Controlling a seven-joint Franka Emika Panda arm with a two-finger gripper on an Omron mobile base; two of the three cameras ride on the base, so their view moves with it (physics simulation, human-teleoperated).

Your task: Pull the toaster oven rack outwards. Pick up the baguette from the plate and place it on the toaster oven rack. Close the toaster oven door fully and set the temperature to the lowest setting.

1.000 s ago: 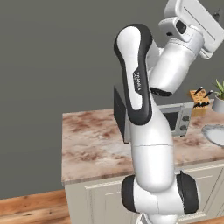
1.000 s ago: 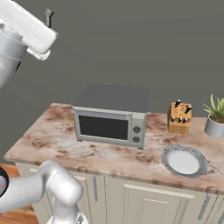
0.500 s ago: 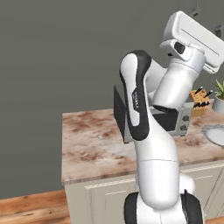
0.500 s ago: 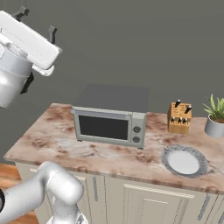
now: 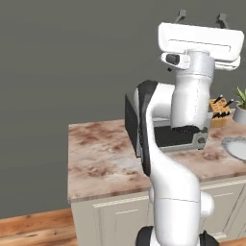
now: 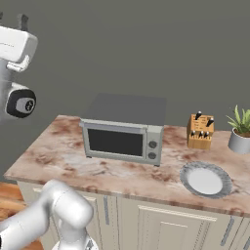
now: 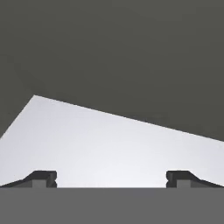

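Note:
The toaster oven (image 6: pixel 122 139) stands on the marble counter, and its door (image 6: pixel 115 142) is shut, with the rack hidden behind the dark glass. Small knobs (image 6: pixel 153 150) sit at its right. My arm partly covers the toaster oven (image 5: pixel 130 120) in the left base view. The round pale plate (image 6: pixel 187 172) lies to the right of the oven, and no baguette can be seen on it. High above the counter, my gripper (image 5: pixel 201 17) points up toward the wall, far from the oven. The gripper (image 7: pixel 111 178) is open, its fingertips wide apart with nothing between them.
A wooden knife block (image 6: pixel 200 132) and a potted plant (image 6: pixel 240 133) stand at the back right of the counter (image 6: pixel 58 161). The plate (image 5: pixel 238 146) lies near the counter's front right. A dark grey wall rises behind everything.
The hand has swung and turned level, so its fingers now point straight up. The oven, plate and other things on the counter have not moved.

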